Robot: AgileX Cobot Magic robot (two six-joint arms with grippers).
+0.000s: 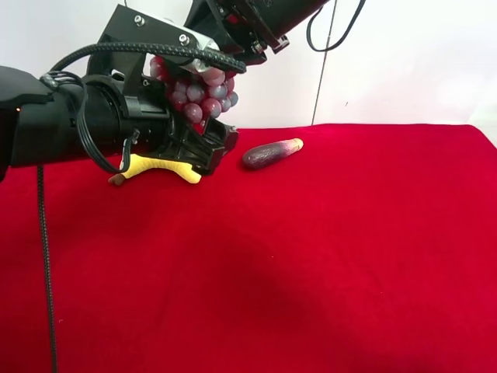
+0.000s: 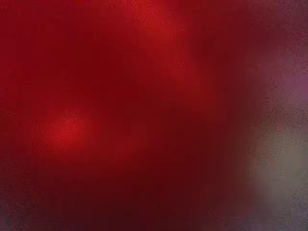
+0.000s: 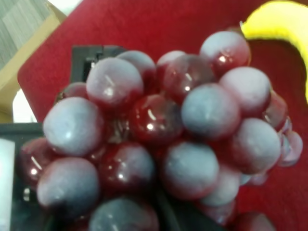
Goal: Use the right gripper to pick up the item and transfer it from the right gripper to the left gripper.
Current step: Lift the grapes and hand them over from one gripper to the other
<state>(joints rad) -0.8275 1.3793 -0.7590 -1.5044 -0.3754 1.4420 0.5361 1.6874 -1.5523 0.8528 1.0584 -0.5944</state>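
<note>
R gripper clenched on grapes, fingertips hidden. L gripper jaws released, wide round bunch; contact unclear. Red cloth open front/right. L wrist cam: blur.

red cloth tabletop, plain white wall behind

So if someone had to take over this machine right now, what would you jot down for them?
Right gripper: shut on the top of the grape bunch, holding it above the red cloth.
Left gripper: open, at the bunch's lower end. Its wrist view is a blur, so I cannot tell if it touches.
Done: the grapes are picked up and at the left gripper.
Left: close the left gripper on the bunch, then open the right one.
Yellow banana and eggplant piece lie on the cloth and are not part of the job.
</note>
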